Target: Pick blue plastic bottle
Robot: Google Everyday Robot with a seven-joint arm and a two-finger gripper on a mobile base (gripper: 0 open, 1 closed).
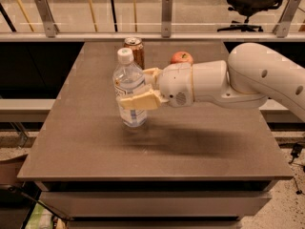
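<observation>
This looks like an office or robotics lab: a black swivel office chair point(252, 1) stands on pale flooring beyond a glass railing point(214, 13) held by 3 metal posts point(166, 14). In front is 1 plain brown table point(95, 142). A white robot arm point(257, 78) reaches over it, its gripper point(134, 87) clasping the blue plastic bottle point(126, 80) at mid-table.

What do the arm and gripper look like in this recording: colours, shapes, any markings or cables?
The arm is made of smooth, rounded white shells with small dark holes. Its wrist housing is a white cylinder with a dotted grille. The gripper, at the blue plastic bottle, has two flat tan fingers. No cables show.
</observation>
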